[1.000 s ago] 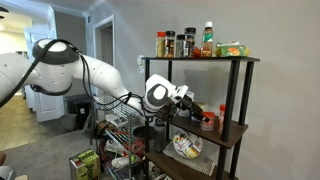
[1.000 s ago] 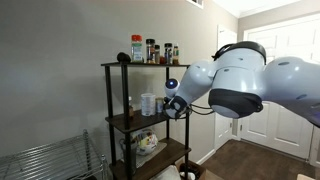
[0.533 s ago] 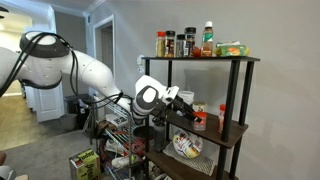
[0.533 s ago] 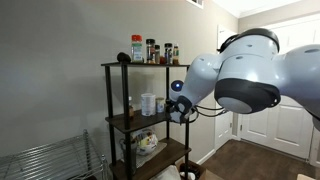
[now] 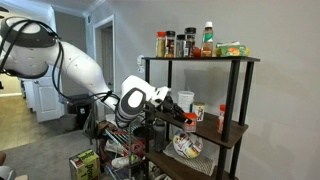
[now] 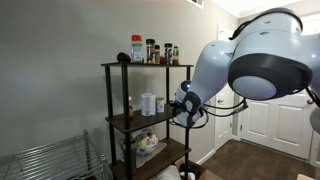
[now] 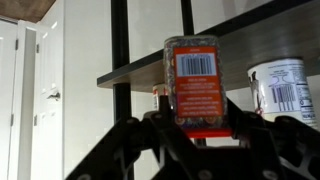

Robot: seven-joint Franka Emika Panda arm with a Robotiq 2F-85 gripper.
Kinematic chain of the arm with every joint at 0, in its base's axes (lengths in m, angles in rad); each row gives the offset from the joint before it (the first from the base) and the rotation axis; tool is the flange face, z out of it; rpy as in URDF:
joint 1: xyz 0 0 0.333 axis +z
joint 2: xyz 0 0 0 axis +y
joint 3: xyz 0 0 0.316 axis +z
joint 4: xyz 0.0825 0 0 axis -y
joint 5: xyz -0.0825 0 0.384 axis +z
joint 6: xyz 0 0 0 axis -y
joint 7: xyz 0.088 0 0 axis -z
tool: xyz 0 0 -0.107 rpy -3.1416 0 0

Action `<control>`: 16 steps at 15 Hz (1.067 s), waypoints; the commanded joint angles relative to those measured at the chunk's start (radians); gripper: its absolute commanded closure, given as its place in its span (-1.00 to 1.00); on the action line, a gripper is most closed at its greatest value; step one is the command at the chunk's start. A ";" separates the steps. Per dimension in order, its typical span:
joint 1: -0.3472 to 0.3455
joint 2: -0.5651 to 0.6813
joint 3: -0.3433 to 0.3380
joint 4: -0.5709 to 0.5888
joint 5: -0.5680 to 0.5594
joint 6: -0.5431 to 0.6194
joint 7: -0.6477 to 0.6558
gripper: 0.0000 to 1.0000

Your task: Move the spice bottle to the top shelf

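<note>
**Handling.** The bottle [image 7: 198,85] is a short, wide plastic jar with a paper label. It is probably light and stiff enough for a firm pinch, though hard squeezing may make the thin wall give. The label and plastic look smooth, so the bottle may slip if it tilts. The best hold is across the body, on opposite sides and below the lid. How full it is cannot be told.

**Present state.** The gripper [image 7: 198,128] is closed on the bottle. In the wrist view, the dark fingers [image 7: 140,135] clamp the end of the body nearest the camera, and the barcode end points away. A white cup [image 7: 277,88] stands just beside the bottle, with a dark shelf board behind both. In an exterior view, the bottle [image 5: 191,119] is held in the air at the front edge of the middle shelf [image 5: 235,130], well below the top shelf [image 5: 248,59]. Jars [image 5: 178,43] crowd that board, and its near end looks freer.

**Change from the earlier frame.** One second ago the gripper reached in over the middle shelf, near the cups. It has since drawn back out towards the front post and brought the bottle with it. The bottle has not gained height. The arm's elbow has swung away from the unit in both exterior views.
</note>
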 commanded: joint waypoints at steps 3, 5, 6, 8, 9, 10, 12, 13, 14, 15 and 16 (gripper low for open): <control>0.104 -0.115 -0.050 -0.132 0.063 0.050 -0.173 0.47; 0.136 -0.168 -0.061 -0.164 0.063 0.053 -0.233 0.47; 0.159 -0.180 -0.075 -0.178 0.068 0.054 -0.257 0.47; 0.205 -0.207 -0.108 -0.205 0.080 0.058 -0.306 0.47; 0.230 -0.222 -0.125 -0.217 0.087 0.060 -0.331 0.47; 0.256 -0.230 -0.146 -0.228 0.096 0.062 -0.353 0.47; 0.313 -0.252 -0.193 -0.250 0.111 0.066 -0.399 0.47; 0.346 -0.257 -0.223 -0.261 0.116 0.066 -0.416 0.47; 0.382 -0.260 -0.259 -0.271 0.125 0.067 -0.431 0.47; 0.424 -0.270 -0.299 -0.283 0.129 0.061 -0.449 0.47; 0.465 -0.273 -0.343 -0.296 0.132 0.063 -0.462 0.47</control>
